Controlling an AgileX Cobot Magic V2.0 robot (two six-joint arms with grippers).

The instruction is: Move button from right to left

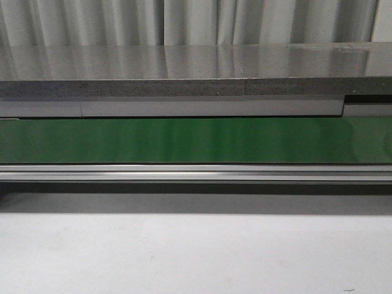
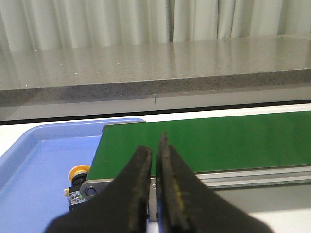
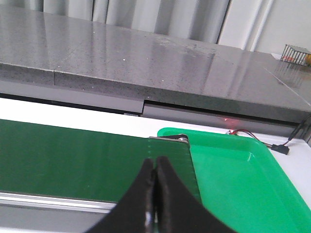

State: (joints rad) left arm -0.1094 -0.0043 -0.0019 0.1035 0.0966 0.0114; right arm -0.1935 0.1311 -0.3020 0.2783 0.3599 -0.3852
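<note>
- Tool states first: the left tool (image 2: pixel 155 160) has its two black fingers drawn almost together, only a thin slit between the tips and nothing in it; the right tool (image 3: pixel 155 167) has its fingertips pressed together, likewise gripping nothing.
- Left tool hangs over the near end of the green conveyor belt (image 2: pixel 209 141), just above the belt's metal end frame (image 2: pixel 95 187).
- Beside that end frame, partly hidden by it, the button (image 2: pixel 77 178) lies in the blue tray (image 2: pixel 34 165); its yellow-orange cap shows above a dark body, with a small clear piece beneath.
- Blue tray's rim runs around the belt end, so the belt overhangs the tray.
- Right tool hovers over the other end of the belt, where the belt edge meets the green tray (image 3: pixel 243 179).
- Past the green tray, a thin black-and-red cable (image 3: pixel 272 143) lies on the white table (image 3: pixel 73 114).
- Behind both ends runs a grey speckled stone ledge (image 1: pixel 196 70), with pale curtains (image 1: pixel 196 21) beyond.
- From the front, only belt, aluminium rail (image 1: pixel 196 173) and white table surface show; neither tool nor button appears.
</note>
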